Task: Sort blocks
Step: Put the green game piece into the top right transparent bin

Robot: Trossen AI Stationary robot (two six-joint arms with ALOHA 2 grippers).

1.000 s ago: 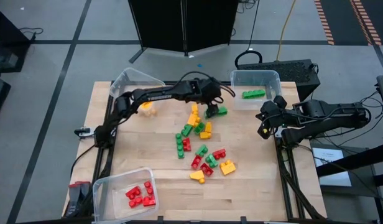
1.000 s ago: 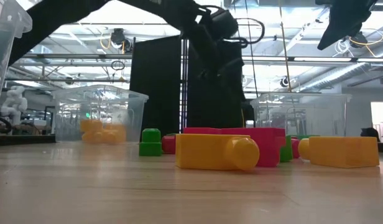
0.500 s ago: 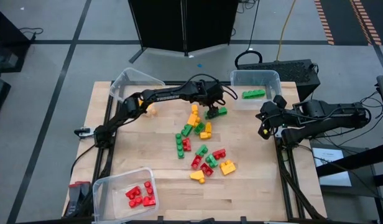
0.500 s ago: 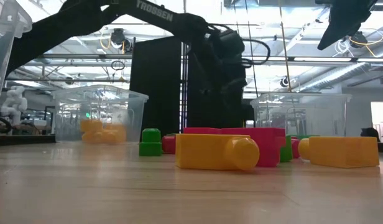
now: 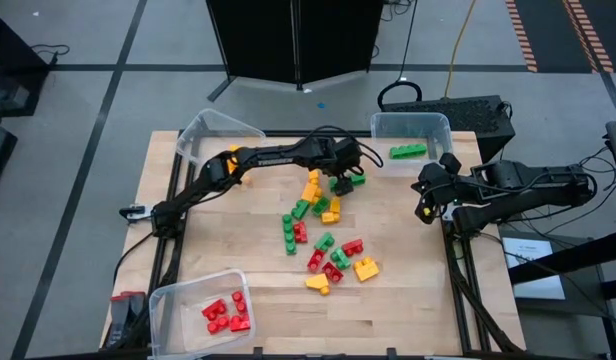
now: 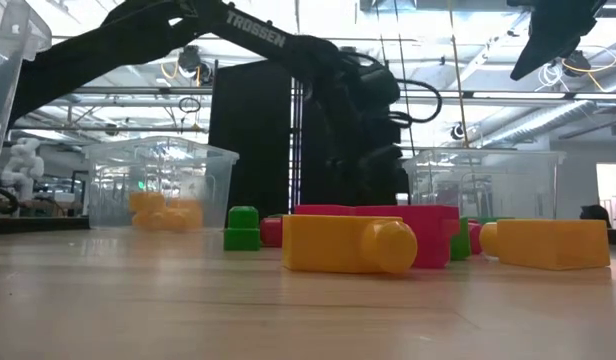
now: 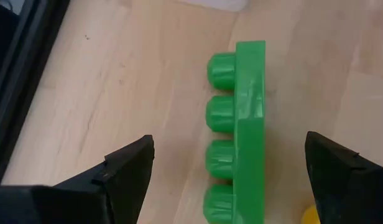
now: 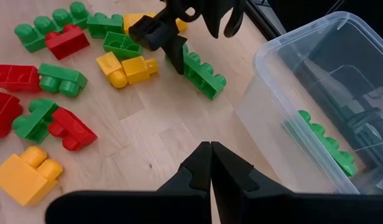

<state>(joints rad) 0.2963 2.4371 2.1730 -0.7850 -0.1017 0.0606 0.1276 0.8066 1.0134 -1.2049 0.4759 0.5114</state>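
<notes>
The left gripper (image 5: 346, 181) was seen stretched across the far middle of the table (image 5: 258, 260), lowered over a long green block (image 5: 350, 181) lying on its side at the far edge of the loose pile; its fingers (image 7: 126, 171) were spread wide, one on each side of that four-stud block (image 7: 238, 130), and no contact with it could be made out; in the right wrist view the same fingers (image 8: 155, 34) were shown straddling one end of the green block (image 8: 201, 73). The block was found on the bare wood just near the green bin (image 5: 413, 130), in which another green block (image 5: 408, 152) was already lying. The right gripper (image 5: 425, 211) was held at the right edge of the table, well apart from the pile, with its fingers (image 8: 207, 163) pressed together on nothing.

The remaining blocks (image 5: 323, 235), red, yellow and green, were scattered across the middle of the table; a yellow block (image 6: 348, 243) was seen nearest the low camera. Red blocks (image 5: 226, 313) were collected in the near-left bin (image 5: 173, 295); yellow ones (image 6: 166, 212) were seen in the far-left bin (image 5: 216, 125).
</notes>
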